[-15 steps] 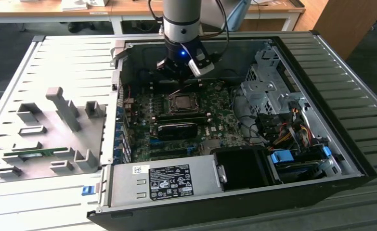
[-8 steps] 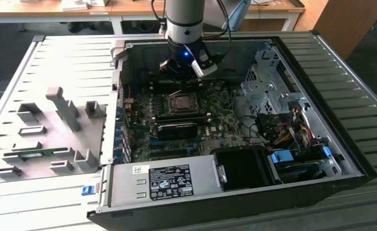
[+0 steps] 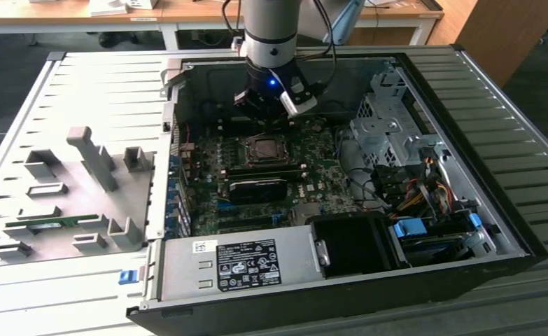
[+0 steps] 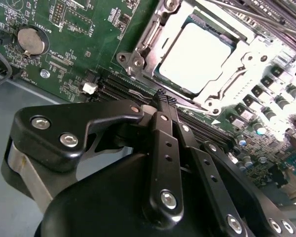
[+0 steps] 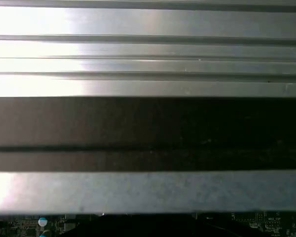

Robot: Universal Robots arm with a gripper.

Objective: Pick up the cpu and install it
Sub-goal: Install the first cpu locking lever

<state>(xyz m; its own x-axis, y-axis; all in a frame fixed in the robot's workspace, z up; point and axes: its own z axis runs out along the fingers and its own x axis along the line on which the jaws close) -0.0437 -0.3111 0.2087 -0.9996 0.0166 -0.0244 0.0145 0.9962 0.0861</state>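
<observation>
The cpu (image 3: pixel 266 147) lies flat in the dark-framed socket (image 3: pixel 251 139) on the green motherboard (image 3: pixel 204 217), inside the open computer case. In the second wrist view its silvery top (image 4: pixel 195 57) sits within the metal socket frame (image 4: pixel 147 34). My gripper (image 3: pixel 270 117) hangs just above the socket's far side, clear of the chip. Its black fingers (image 4: pixel 164 116) are pressed together with nothing between them, so the gripper (image 4: pixel 161 97) is shut and empty.
A silver power supply (image 3: pixel 241 264) and a black fan shroud (image 3: pixel 353 241) fill the case's near end. A metal drive cage (image 3: pixel 395 133) with cables stands on the exterior view's right. On the left a grey fixture (image 3: pixel 87 203) holds a green memory stick (image 3: pixel 50 224). A ribbed metal surface (image 5: pixel 148 64) shows in the first wrist view.
</observation>
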